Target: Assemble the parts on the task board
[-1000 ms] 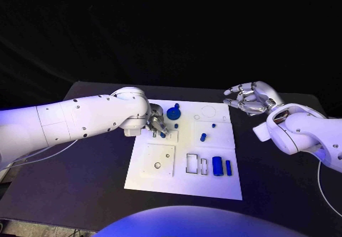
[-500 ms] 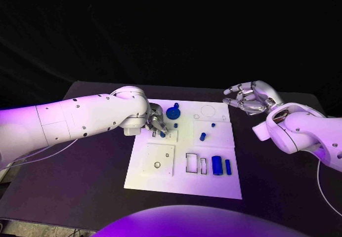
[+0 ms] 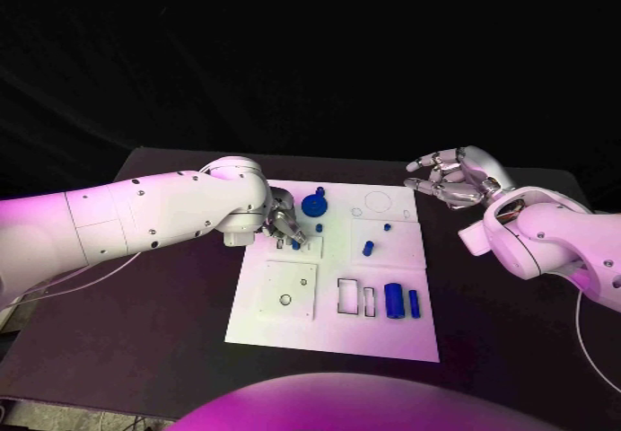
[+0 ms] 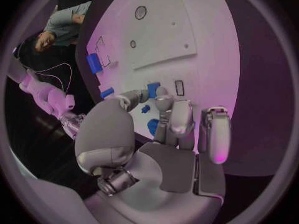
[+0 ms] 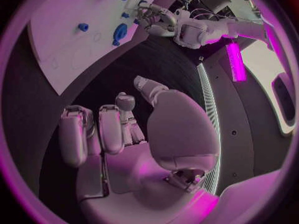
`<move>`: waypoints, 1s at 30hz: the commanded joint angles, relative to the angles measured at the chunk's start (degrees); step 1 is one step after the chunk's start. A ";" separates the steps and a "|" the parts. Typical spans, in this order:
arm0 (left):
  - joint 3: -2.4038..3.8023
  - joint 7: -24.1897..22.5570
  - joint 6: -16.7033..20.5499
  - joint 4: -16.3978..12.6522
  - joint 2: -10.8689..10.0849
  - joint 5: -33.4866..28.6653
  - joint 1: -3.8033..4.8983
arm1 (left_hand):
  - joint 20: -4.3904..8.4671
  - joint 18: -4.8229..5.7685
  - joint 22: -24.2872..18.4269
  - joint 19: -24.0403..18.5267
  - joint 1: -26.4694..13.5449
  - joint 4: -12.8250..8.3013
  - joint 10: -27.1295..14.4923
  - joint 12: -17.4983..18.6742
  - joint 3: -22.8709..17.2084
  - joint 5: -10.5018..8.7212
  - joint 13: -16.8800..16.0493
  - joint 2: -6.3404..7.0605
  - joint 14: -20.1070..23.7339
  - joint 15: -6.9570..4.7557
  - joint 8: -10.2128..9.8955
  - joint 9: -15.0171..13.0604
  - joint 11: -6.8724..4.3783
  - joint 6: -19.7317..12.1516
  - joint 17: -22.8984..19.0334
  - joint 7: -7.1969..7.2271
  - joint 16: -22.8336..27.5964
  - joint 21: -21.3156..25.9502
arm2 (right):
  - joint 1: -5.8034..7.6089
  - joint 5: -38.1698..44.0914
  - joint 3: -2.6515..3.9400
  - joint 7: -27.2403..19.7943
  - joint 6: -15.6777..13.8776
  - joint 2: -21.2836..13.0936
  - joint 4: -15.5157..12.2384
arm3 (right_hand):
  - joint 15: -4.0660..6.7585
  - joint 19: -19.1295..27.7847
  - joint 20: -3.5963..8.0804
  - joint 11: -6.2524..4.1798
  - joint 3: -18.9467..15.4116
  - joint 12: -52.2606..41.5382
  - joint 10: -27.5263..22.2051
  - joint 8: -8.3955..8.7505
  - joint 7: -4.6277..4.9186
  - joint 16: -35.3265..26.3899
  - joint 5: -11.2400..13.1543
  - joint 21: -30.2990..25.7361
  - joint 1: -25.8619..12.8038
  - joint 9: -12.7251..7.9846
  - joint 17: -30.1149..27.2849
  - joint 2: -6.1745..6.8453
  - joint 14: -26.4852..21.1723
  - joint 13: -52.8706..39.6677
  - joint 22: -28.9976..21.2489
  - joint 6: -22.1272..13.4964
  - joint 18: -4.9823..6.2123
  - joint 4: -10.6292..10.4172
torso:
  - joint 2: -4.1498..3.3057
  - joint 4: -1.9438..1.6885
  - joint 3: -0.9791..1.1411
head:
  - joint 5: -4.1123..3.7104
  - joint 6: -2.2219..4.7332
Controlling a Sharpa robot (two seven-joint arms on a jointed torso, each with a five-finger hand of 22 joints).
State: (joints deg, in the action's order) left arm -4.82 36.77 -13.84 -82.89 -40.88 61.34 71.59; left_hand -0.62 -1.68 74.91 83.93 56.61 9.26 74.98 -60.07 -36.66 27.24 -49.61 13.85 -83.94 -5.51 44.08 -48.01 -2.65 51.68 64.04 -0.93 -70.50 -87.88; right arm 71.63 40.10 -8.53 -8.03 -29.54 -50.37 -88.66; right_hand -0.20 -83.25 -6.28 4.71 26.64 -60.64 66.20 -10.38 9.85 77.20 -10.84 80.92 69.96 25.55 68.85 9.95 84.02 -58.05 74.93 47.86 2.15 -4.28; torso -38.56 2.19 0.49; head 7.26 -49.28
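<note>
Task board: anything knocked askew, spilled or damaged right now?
Nothing stands out. The task board lies flat on the table, its blue parts on it. The left hand works at its far left; the right hand hovers off the board, holding nothing.

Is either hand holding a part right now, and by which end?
The right hand holds nothing, off the board. The left hand is down among small blue parts on the board; a hold cannot be told.

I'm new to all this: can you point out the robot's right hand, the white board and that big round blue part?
right hand (image 3: 456, 178), head view, on its palm.
task board (image 3: 324, 323), head view, on its bare near edge.
round blue part (image 3: 315, 206), head view, on its top.
</note>
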 commanded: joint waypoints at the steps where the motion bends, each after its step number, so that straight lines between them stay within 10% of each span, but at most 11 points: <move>1: -0.41 0.57 -1.39 0.29 0.15 0.00 -0.56 | 0.42 0.66 10.65 3.67 -0.43 0.27 -0.29 -0.23 0.54 -0.34 0.07 -0.19 0.04 -0.37 -0.27 0.06 -0.06 -0.11 0.06 -0.30 -0.19 -0.03 | -0.04 0.01 0.01 -0.36 0.29 -0.03 -0.03 | -0.04 0.35 -0.05 0.00 0.00 0.47 -0.45 -0.23 -0.07 -0.31 0.15 -0.27 -0.50 -0.10 -0.14 -0.11 0.97 0.18 7.02 -0.27 0.70 -0.33 | 0.00 -0.02 -0.03 | -0.08 -0.01; 17: -0.32 0.48 -0.50 0.10 -0.31 0.01 -0.56 | 0.39 0.65 10.62 3.66 -0.76 3.12 -0.43 -0.52 5.08 -0.41 0.34 -0.24 0.03 -0.32 -0.32 -0.02 0.02 0.08 0.13 -0.37 -0.21 0.03 | -0.04 -0.01 0.01 -0.39 0.12 -0.12 0.08 | -0.05 0.39 -0.06 0.03 -0.09 0.57 -0.58 -0.21 -0.04 -0.44 -0.02 -0.34 -0.64 -0.15 -0.27 -0.13 0.92 0.28 6.98 -0.38 0.71 -0.50 | 0.05 0.03 -0.04 | -0.01 0.00; 30: 1.10 0.75 2.16 -2.28 -2.19 -0.40 -0.35 | 0.36 0.67 10.72 3.71 -1.05 6.02 -0.56 -0.88 9.21 -0.36 0.32 -0.20 0.04 -0.25 -0.47 -0.05 0.12 0.01 0.13 -0.47 -0.18 0.01 | -0.05 -0.06 0.01 -0.38 0.10 -0.12 0.44 | -0.08 0.61 -0.08 0.08 -0.44 0.93 -0.98 -0.14 -0.02 -0.80 -0.29 -0.70 -1.01 -0.25 -0.66 0.05 0.78 0.67 6.72 -0.67 0.80 -0.85 | 0.08 -0.05 0.02 | 0.05 0.09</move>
State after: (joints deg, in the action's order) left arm -3.80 37.11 -12.54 -84.80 -43.07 61.26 71.17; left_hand -0.63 -1.69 74.90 83.93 55.72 15.34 74.74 -60.81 -27.73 27.03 -49.36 13.68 -83.94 -5.51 43.35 -48.02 -2.44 51.61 64.11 -1.35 -70.50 -87.88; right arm 71.62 39.90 -8.53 -8.09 -29.69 -50.51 -88.23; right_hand -0.21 -83.17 -6.37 4.92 26.09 -59.89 65.60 -10.38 9.82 76.66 -10.85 80.59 69.40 25.35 68.27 10.02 84.02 -57.41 74.91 47.47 2.15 -4.83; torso -38.49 2.12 0.48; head 7.17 -49.24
